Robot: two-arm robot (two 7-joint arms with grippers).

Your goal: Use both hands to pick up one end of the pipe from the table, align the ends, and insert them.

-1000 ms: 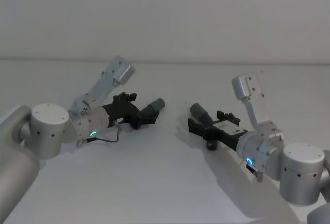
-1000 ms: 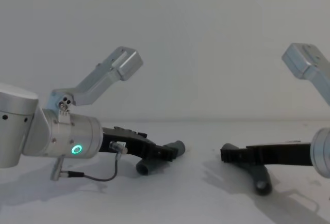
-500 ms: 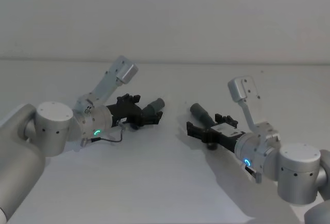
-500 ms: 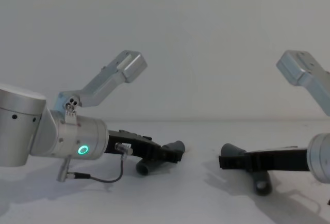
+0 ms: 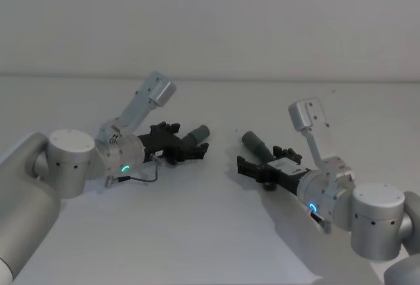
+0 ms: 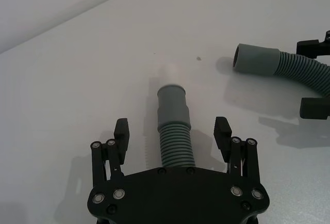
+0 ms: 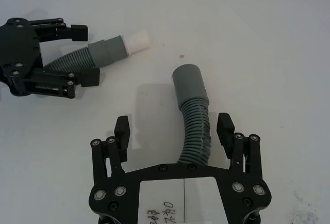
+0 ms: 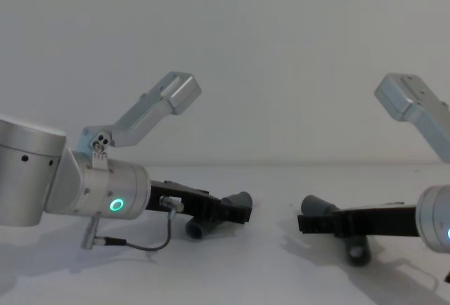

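Observation:
Two ribbed dark grey pipe pieces lie on the white table (image 5: pixel 210 232). My left gripper (image 5: pixel 187 142) is open and straddles the left pipe piece (image 5: pixel 199 131). In the left wrist view this piece (image 6: pixel 174 126) runs between the fingers (image 6: pixel 121 133), its grey cuff and white tip pointing away. My right gripper (image 5: pixel 262 157) is open around the right pipe piece (image 5: pixel 252 140). That curved piece (image 7: pixel 194 118) lies between its fingers (image 7: pixel 225 127), its open cuff facing the left piece's white tip (image 7: pixel 136 41). In the chest view both grippers (image 8: pixel 235 211) (image 8: pixel 309 222) sit low over the table.
A plain pale wall (image 5: pixel 210 22) rises behind the table's far edge. Bare white table surface spreads in front of both arms and in the gap between the two pipe ends.
Both arms have edged forward and inward, so the grippers sit farther along their pipe pieces. Both grippers stay open and the pipes have not moved.

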